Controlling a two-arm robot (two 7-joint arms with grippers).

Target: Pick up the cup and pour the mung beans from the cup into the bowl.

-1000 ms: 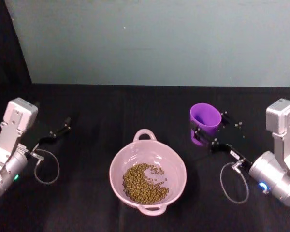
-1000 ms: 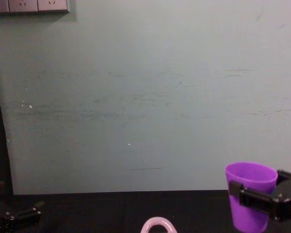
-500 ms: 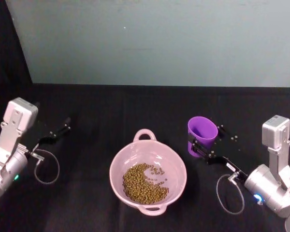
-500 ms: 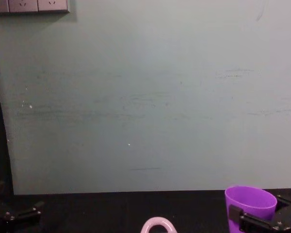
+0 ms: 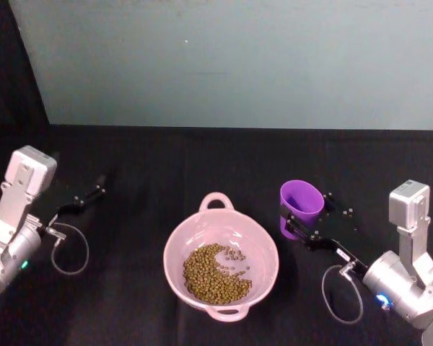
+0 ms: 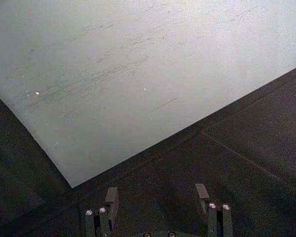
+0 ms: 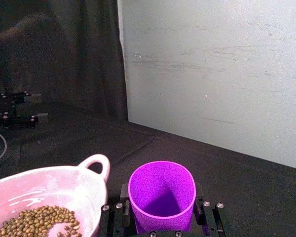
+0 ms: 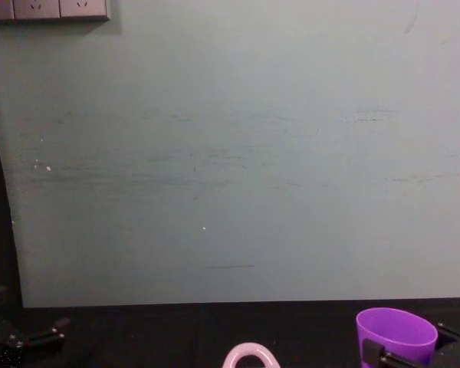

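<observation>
A: Head view, item 1: cup (image 5: 301, 205), purple, upright just above the dark surface (image 5: 151, 166), just right of the pink bowl (image 5: 263, 249) holding the mung beans (image 5: 215, 275). Right claw (image 5: 303, 225) clamped on its middle wall. Left claw (image 5: 86, 196) parked far left.

B: Left wrist view: left claw (image 6: 157, 195) spread apart, nothing between.

A: Right wrist view: cup (image 7: 162, 195) looks empty, smooth, tapered. Likely light, stiff, slippery; hold mid-wall.

B: Chest view: cup (image 8: 396, 334) upright, low right.
</observation>
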